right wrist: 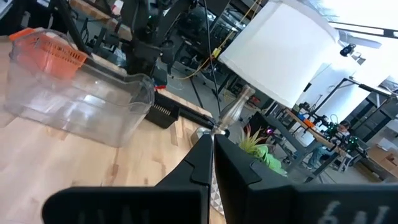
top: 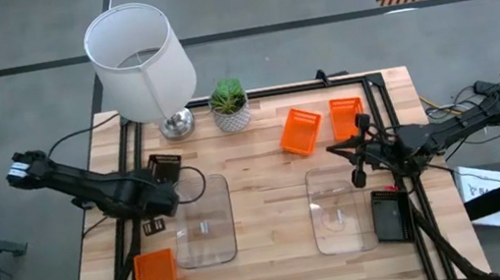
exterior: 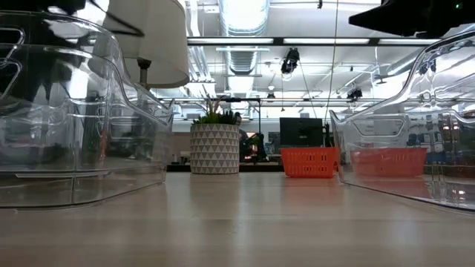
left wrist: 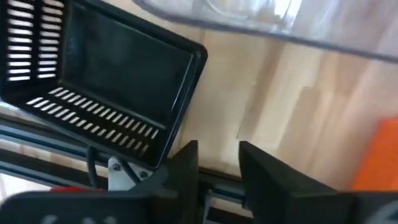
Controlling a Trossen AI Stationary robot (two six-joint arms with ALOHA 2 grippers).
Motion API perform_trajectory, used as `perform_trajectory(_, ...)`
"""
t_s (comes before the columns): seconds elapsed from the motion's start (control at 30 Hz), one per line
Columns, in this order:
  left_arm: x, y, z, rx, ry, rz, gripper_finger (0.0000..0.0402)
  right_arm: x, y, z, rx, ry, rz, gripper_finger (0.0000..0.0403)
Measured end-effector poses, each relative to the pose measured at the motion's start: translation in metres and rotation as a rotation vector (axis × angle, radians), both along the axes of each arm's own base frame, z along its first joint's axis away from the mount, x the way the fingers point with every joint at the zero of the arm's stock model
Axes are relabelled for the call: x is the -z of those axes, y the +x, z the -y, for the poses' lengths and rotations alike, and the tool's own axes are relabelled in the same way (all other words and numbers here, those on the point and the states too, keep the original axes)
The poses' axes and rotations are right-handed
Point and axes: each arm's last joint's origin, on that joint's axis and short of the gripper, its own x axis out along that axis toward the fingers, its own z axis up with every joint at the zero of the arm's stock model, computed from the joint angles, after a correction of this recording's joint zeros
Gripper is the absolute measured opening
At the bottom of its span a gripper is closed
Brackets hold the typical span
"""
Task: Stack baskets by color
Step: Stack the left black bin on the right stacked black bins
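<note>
With left tool (left wrist: 219,163) open just beside the black basket (left wrist: 106,81) at the bench's left edge, a skewed approach could shove it off; right tool (right wrist: 212,158) closed, empty.

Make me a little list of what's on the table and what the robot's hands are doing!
orange baskets: two at the back, one front left
clear baskets: two in the middle
black baskets: left, right
other things: lamp, plant
left hand: open, empty, near the left black basket
right hand: shut, empty
</note>
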Motion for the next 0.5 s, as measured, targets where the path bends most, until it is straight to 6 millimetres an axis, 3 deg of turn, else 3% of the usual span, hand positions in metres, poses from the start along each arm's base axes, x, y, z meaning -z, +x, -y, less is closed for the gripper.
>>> perform_trajectory(0.17, 0.013, 0.007, -0.001, 0.041, 0.096, 0.0, 0.0138, 0.001, 0.0, 0.0, 0.0, -0.001, -0.007, 0.0009)
perform_trajectory(0.5, 0.031, 0.021, 0.002, 0.066, 0.111, -0.013, 0.0142, 0.003, 0.0, 0.0, -0.001, -0.006, -0.026, 0.0009)
